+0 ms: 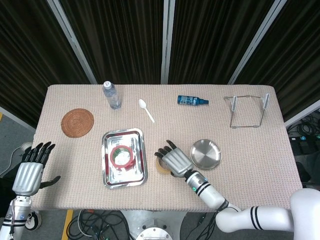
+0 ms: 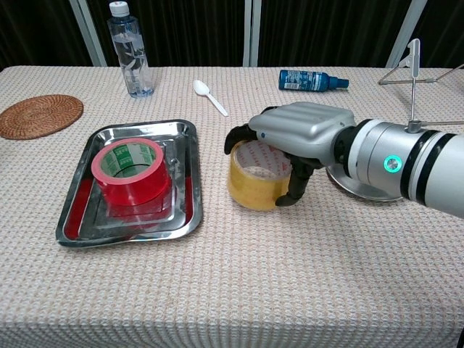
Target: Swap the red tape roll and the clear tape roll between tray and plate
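- The left robot hand [image 1: 29,172] hangs off the left edge of the cloth-covered table [image 1: 250,175], fingers spread apart, holding nothing.
- A round woven rattan coaster [image 1: 77,122] lies near the table's far left side.
- A clear plastic water bottle with a white cap [image 2: 130,51] stands upright at the far edge, right of the coaster.
- A rectangular shiny metal tray [image 2: 181,138] sits on the left half of the table; the red tape roll with a green-printed core [image 2: 130,172] lies flat inside it, hole facing up.
- A white plastic spoon [image 2: 209,96] lies beyond the tray, apart from it.
- The clear, yellowish tape roll [image 2: 254,181] sits just right of the tray, between the tray and the plate; the chest view suggests it is resting on the tablecloth, but whether its base touches I cannot tell for sure.
- The right robot hand [image 2: 297,134] grasps this roll from above, dark fingers [image 2: 293,185] curled down around its outer wall on both sides.
- The round shiny metal plate [image 1: 205,154] lies right of that hand with nothing in it.
- A small blue spray bottle [image 1: 192,100] lies on its side near the far edge.
- A bent wire stand [image 1: 248,111] stands at the far right corner.
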Controlling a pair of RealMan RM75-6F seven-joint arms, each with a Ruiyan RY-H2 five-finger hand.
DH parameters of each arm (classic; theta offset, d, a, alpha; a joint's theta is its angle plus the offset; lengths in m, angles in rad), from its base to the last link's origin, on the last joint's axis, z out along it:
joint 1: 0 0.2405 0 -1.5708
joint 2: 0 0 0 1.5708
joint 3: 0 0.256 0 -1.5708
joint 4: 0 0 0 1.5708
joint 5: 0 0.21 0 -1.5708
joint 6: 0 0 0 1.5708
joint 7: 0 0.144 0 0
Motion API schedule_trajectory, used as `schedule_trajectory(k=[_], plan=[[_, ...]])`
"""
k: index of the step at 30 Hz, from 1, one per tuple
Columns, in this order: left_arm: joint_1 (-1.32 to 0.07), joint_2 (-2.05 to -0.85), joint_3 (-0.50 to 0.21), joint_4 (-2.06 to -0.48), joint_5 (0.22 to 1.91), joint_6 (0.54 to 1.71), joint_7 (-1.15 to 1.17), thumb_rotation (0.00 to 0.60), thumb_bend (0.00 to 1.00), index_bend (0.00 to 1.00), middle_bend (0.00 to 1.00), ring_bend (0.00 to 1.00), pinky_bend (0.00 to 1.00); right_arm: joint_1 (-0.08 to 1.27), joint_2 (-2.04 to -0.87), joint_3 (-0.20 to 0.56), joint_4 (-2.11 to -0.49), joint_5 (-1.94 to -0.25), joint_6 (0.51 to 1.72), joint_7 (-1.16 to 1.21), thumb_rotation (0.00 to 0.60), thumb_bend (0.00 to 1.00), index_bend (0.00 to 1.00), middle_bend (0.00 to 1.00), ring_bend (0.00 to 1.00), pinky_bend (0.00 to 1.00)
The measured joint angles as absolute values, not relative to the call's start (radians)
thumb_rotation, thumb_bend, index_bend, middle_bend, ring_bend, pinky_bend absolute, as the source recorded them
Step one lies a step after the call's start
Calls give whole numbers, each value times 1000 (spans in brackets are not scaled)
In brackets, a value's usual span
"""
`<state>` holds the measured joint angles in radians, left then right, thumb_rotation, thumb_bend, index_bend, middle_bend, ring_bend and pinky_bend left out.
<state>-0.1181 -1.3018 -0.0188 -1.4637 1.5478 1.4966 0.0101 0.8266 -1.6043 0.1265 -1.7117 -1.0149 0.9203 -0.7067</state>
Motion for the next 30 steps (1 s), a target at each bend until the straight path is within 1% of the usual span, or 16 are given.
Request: schedule_trajectory(k=[1, 2, 4, 5, 11, 17, 20, 23, 26, 30], plan=[[-118, -1302, -18, -1463, 1548, 1496, 9, 600, 86, 85, 44, 0, 123, 830, -1609, 123, -1707, -1015, 921, -708, 600, 143, 56, 216, 188, 0], [-119, -1302, -18, -1463, 1550, 1496, 8, 600, 85, 86, 45, 0, 123, 834, -1612, 120, -1705, -1014, 922, -709, 600, 99, 19, 142, 120, 0], [-118, -1301, -17, -1462, 1553, 1498, 7, 600, 85, 86, 45, 0, 123, 839, -1613, 117, -1705, -1005, 917, -708, 600, 21, 0, 24, 14, 0], [-118, -1301, -17, -1462, 1553, 1498, 6, 600, 85, 86, 45, 0, 123, 840, -1612, 117, -1706, -1004, 917, -707, 600, 1, 0, 0, 0, 0], [-119, -1302, -13, -1462, 1553, 1490, 8, 600, 85, 85, 44, 0, 123, 836, -1602, 118, -1715, -1057, 930, -642, 600, 0, 0, 0, 0, 0], [-127, -1297, -11, -1475, 1557, 1478, 19, 600, 86, 85, 44, 0, 123, 816, -1544, 114, -1756, -1079, 957, -603, 600, 0, 0, 0, 0, 0], [-138, -1293, -12, -1488, 1565, 1466, 27, 600, 86, 85, 44, 0, 122, 785, -1499, 110, -1788, -1111, 1014, -586, 600, 0, 0, 0, 0, 0], [-167, -1285, -16, -1516, 1584, 1443, 46, 600, 86, 85, 45, 0, 121, 732, -1430, 106, -1824, -1149, 1102, -553, 600, 0, 0, 0, 0, 0], [-217, -1285, -30, -1554, 1611, 1405, 75, 600, 86, 85, 44, 0, 120, 665, -1334, 99, -1852, -1185, 1186, -466, 600, 0, 0, 0, 0, 0], [-278, -1292, -43, -1592, 1619, 1324, 92, 600, 84, 76, 44, 0, 117, 574, -1231, 86, -1857, -1234, 1253, -316, 600, 0, 0, 0, 0, 0]])
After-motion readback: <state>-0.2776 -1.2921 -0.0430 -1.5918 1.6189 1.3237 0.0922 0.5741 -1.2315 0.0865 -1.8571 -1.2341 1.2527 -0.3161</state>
